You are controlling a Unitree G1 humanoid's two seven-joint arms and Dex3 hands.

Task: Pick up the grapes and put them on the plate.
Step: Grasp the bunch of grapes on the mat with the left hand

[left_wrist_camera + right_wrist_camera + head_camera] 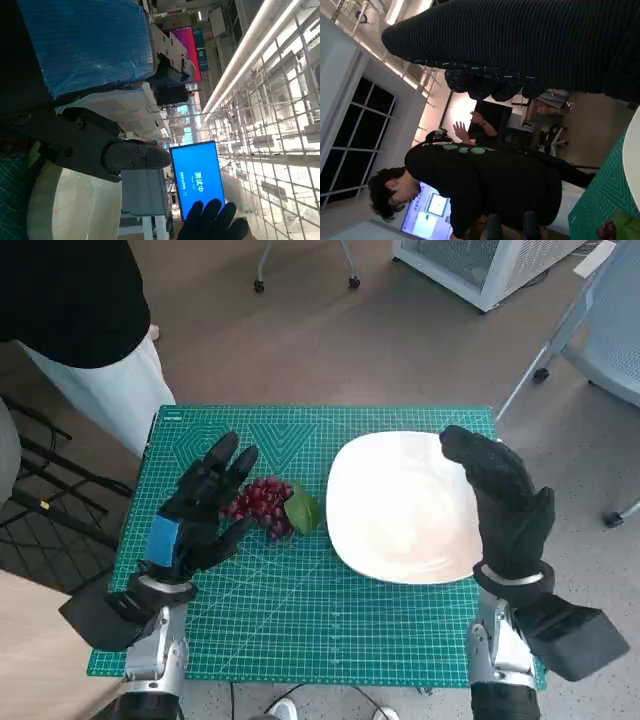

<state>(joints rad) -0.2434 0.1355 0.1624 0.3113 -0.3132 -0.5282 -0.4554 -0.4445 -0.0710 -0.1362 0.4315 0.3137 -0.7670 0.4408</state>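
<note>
Beside grapes (262, 502) | my left robot hand (205, 505) spread, empty | risk: fingers nudge bunch toward plate (400, 510), missing grasp

We see a small table (455, 695) whose top is almost wholly covered by a green cutting mat (300, 620) printed with a pale grid. On the mat lie a white plate (400, 510), towards the robot's right, and just beside it a bunch of dark red grapes (262, 502) with a green leaf (303, 510) that reaches close to the plate's rim. That the leaf does not actually touch the plate we can tell from the head view.
</note>
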